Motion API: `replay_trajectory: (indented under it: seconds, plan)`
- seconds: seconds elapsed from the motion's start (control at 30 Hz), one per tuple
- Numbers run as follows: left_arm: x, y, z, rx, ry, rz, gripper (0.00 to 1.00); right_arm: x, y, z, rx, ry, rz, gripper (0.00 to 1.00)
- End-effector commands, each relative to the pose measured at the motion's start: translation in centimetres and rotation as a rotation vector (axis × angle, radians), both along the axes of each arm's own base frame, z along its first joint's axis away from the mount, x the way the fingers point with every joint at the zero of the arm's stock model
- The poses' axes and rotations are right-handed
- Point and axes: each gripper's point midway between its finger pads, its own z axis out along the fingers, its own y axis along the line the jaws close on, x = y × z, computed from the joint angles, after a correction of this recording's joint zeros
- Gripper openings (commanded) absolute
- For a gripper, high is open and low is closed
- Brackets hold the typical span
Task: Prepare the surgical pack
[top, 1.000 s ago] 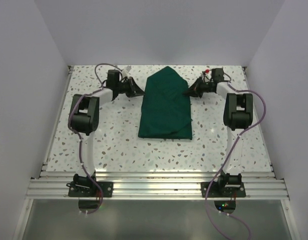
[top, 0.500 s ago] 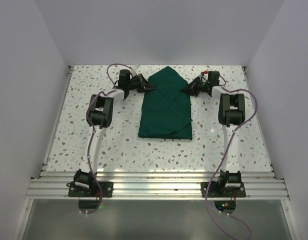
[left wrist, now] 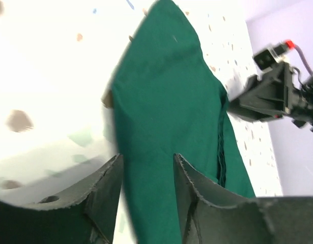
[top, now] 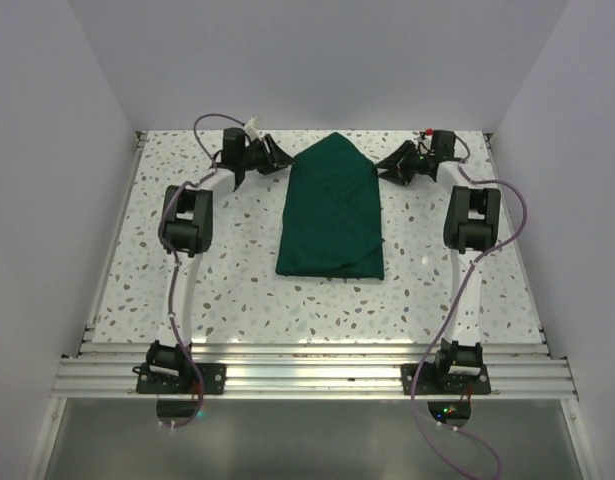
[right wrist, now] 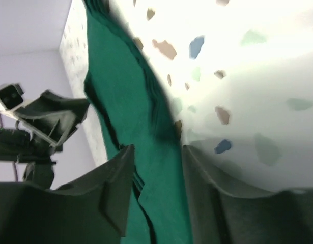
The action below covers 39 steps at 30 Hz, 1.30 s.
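The surgical pack shows as a dark green cloth drape (top: pixel 332 215), folded into a long bundle with a pointed far end, lying flat mid-table. My left gripper (top: pixel 278 157) hovers just off the point's left edge, jaws apart with nothing between them. Its wrist view shows the drape (left wrist: pixel 171 101) beyond the left gripper (left wrist: pixel 147 157). My right gripper (top: pixel 391 165) sits off the point's right edge, also open and empty. In the right wrist view the drape's layered edge (right wrist: pixel 125 96) runs past the right gripper (right wrist: pixel 157 148). Whatever the cloth wraps is hidden.
The speckled white table (top: pixel 227 270) is bounded by white walls at the left, right and back. An aluminium rail (top: pixel 307 375) runs along the near edge with both arm bases on it. Each wrist view shows the opposite gripper across the drape.
Both grippers have gone from shut to open and have moved toward the table's far edge. The drape lies as before.
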Motion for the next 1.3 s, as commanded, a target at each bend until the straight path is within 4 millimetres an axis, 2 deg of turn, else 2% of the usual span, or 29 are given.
replay_trajectory:
  seconds: [0.0, 0.03, 0.07, 0.2, 0.23, 0.27, 0.3, 0.33, 0.37, 0.43, 0.47, 0.63, 0.77, 0.87, 1.0, 1.07, 1.13, 1.27]
  plan:
    - [2.8, 2.4, 4.4, 0.063, -0.143, 0.086, 0.50, 0.9, -1.7, 4.0, -0.124, -0.095, -0.004, 0.49]
    - [3.2, 2.3, 4.9, 0.062, -0.159, 0.089, 0.51, 0.5, -1.8, 3.2, -0.135, -0.069, 0.003, 0.51]
    - [3.5, 2.4, 3.7, 0.066, -0.150, 0.093, 0.54, 0.4, -1.8, 2.8, -0.152, -0.079, 0.024, 0.54]
    - [4.0, 2.3, 1.9, 0.064, -0.156, 0.098, 0.57, 0.1, -1.7, 0.5, -0.171, -0.074, 0.063, 0.56]
    - [4.2, 2.1, 2.1, 0.056, -0.166, 0.096, 0.59, 0.3, -1.7, 0.2, -0.168, -0.086, 0.070, 0.56]
    - [4.2, 2.0, 0.9, 0.052, -0.147, 0.092, 0.59, 0.3, -1.2, 0.3, -0.144, -0.100, 0.096, 0.57]
    - [4.2, 1.7, 0.6, 0.048, -0.143, 0.084, 0.59, 0.3, -0.8, -0.1, -0.135, -0.097, 0.113, 0.57]
    - [4.4, 1.5, 0.8, 0.038, -0.146, 0.079, 0.59, -0.1, -0.6, -1.8, -0.124, -0.062, 0.127, 0.57]
    - [4.3, 1.2, -0.2, 0.037, -0.133, 0.067, 0.59, 0.4, -0.1, -1.3, -0.131, -0.093, 0.146, 0.57]
    - [4.1, 0.6, -0.7, 0.041, -0.133, 0.056, 0.59, 0.3, 0.3, -2.4, -0.129, -0.085, 0.162, 0.57]
    - [4.0, 0.4, -1.3, 0.042, -0.125, 0.056, 0.60, 0.4, 0.8, -2.3, -0.127, -0.096, 0.170, 0.56]
    - [3.6, -0.9, -2.0, 0.019, -0.111, 0.032, 0.59, 0.4, 2.6, -2.8, -0.122, -0.106, 0.202, 0.54]
    - [3.3, -2.0, -2.3, 0.008, -0.106, 0.010, 0.57, -0.2, 2.7, -3.7, -0.151, -0.084, 0.216, 0.51]
    - [3.4, -2.2, -2.3, -0.013, -0.097, 0.010, 0.51, -0.2, 2.5, -4.0, -0.165, -0.079, 0.205, 0.49]
    - [3.5, -2.5, -2.8, -0.043, -0.086, 0.005, 0.35, 0.1, 2.4, -4.0, -0.165, -0.073, 0.191, 0.44]
    - [3.8, -2.5, -2.3, -0.068, -0.082, 0.010, 0.24, 0.5, 2.4, -3.9, -0.162, -0.076, 0.181, 0.37]
    - [3.9, -2.5, -1.8, -0.091, -0.085, 0.009, 0.18, 0.8, 2.7, -3.3, -0.132, -0.082, 0.171, 0.30]
    - [4.3, -2.5, 1.2, -0.152, -0.110, 0.014, 0.08, 2.0, 3.3, -1.5, -0.075, -0.116, 0.152, 0.04]
